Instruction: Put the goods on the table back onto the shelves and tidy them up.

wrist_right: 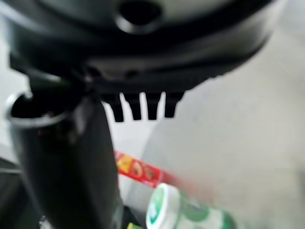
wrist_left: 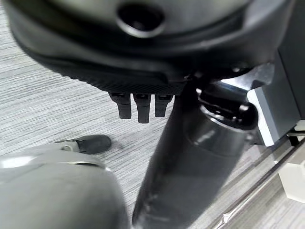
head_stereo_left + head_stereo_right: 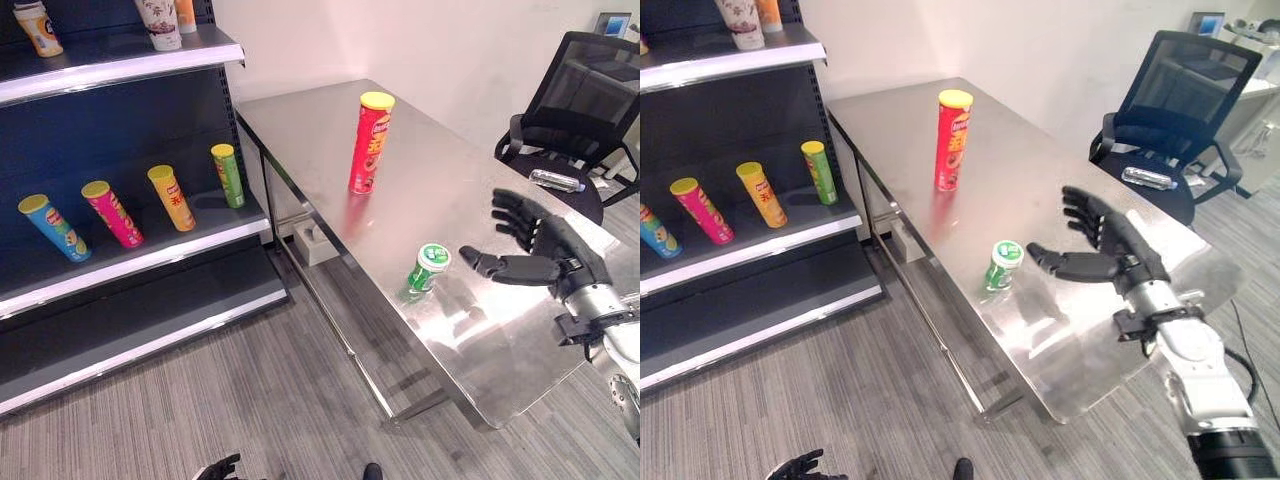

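Observation:
A small green bottle with a white-and-green lid (image 3: pixel 428 267) (image 3: pixel 1003 264) (image 1: pixel 183 212) stands near the front edge of the steel table (image 3: pixel 420 190). A tall red chip can with a yellow lid (image 3: pixel 369 142) (image 3: pixel 951 139) stands upright farther back. My right hand (image 3: pixel 535 248) (image 3: pixel 1105 243) hovers just right of the green bottle, open, thumb pointing at it, not touching. My left hand (image 3: pixel 219 467) (image 3: pixel 800 467) hangs low near the floor, fingers relaxed. Several chip cans (image 3: pixel 171 197) stand on the middle shelf (image 3: pixel 150 258).
A dark shelving unit (image 3: pixel 120 60) stands left of the table, with cups (image 3: pixel 160 22) on its upper shelf and a bare bottom shelf. A black office chair (image 3: pixel 575 110) carrying a plastic bottle (image 3: pixel 556 180) sits behind the table's right side. A white box (image 3: pixel 315 243) rests on the floor under the table.

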### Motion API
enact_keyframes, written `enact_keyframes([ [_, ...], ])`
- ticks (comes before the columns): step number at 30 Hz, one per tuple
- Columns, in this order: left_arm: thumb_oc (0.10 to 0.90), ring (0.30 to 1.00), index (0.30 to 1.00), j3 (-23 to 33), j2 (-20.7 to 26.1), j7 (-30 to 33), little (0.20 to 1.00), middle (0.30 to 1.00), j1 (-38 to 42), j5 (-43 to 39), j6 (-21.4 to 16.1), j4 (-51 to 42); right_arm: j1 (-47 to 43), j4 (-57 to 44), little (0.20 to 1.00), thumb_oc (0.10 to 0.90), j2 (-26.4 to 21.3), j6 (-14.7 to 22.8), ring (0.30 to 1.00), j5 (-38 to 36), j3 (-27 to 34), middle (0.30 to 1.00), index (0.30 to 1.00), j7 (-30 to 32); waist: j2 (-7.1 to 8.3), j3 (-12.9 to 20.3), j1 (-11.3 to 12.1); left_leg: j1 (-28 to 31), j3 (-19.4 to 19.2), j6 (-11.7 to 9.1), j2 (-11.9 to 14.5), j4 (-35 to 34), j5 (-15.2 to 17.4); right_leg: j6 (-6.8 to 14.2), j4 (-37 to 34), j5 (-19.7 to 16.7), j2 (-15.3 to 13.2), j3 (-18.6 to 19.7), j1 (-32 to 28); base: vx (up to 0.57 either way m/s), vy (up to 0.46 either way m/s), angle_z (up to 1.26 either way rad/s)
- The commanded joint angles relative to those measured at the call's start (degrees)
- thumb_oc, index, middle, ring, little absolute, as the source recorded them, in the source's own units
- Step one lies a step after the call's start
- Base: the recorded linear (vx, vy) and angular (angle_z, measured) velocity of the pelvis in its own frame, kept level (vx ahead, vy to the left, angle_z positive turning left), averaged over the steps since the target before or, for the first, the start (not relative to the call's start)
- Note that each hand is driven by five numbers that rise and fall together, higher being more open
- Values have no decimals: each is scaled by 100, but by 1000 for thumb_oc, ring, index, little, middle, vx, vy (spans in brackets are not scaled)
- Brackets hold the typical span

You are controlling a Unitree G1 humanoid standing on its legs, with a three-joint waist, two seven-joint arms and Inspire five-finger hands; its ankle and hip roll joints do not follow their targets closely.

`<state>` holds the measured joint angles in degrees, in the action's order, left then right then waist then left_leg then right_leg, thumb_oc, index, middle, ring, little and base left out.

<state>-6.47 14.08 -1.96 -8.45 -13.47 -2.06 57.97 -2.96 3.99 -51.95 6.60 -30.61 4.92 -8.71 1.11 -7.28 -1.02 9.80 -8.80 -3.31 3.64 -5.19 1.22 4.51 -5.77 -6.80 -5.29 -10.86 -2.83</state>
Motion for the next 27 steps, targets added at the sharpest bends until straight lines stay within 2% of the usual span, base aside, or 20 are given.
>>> enact_keyframes([
  [1,800,900,900,-180,105,-37,900,900,434,-32,-177,225,-614,-171,900,800,-317,440,900,-342,685,900,900,105,60,-5,-20,-129,-116,-34,-97,19,12,403,77,563,-8,-218,-453,4,-35,-4],
  [2,800,900,900,-142,79,-93,900,900,347,-43,-171,194,-408,-259,900,800,-344,306,900,-380,564,900,900,-149,40,-23,16,-170,-42,-49,-99,19,-15,390,77,586,-19,-312,-477,2,-48,-1],
  [10,800,900,900,-103,73,-104,900,900,299,-57,-181,168,-247,-289,900,800,-320,265,900,-262,630,900,900,-182,20,-44,26,-223,25,-70,-93,19,-49,383,77,603,-28,-403,-477,1,-21,12],
  [13,800,900,900,-74,72,-117,900,900,265,-40,-190,118,-135,-380,900,800,-333,227,900,-3,595,900,900,-267,-12,-73,51,-287,84,-93,-77,19,-91,373,77,626,-28,-483,-463,-1,-57,5],
  [14,800,900,900,-105,62,-119,900,900,269,-27,-185,104,-163,-264,900,800,-379,160,900,328,441,900,900,-237,-27,-86,76,-306,103,-101,-72,19,-111,363,77,634,-22,-511,-462,-7,-44,12],
  [23,800,900,900,-146,50,-100,900,900,270,-15,-185,73,-339,-125,900,800,-295,161,900,616,173,900,900,-168,-50,-96,95,-320,153,-111,-62,19,-133,353,77,667,-7,-552,-473,2,-14,5],
  [25,800,900,900,-195,49,-56,900,900,260,-19,-194,71,-680,144,900,800,-148,148,900,932,-229,900,900,-47,-61,-96,186,-332,209,-113,-51,19,-147,328,77,705,4,-607,-515,8,-48,2],
  [27,800,900,900,-192,50,-53,900,900,263,-19,-190,77,-773,219,900,800,-131,145,900,1005,-319,900,900,-12,-63,-103,189,-331,220,-114,-51,19,-145,325,77,710,5,-624,-522,0,-3,2],
])
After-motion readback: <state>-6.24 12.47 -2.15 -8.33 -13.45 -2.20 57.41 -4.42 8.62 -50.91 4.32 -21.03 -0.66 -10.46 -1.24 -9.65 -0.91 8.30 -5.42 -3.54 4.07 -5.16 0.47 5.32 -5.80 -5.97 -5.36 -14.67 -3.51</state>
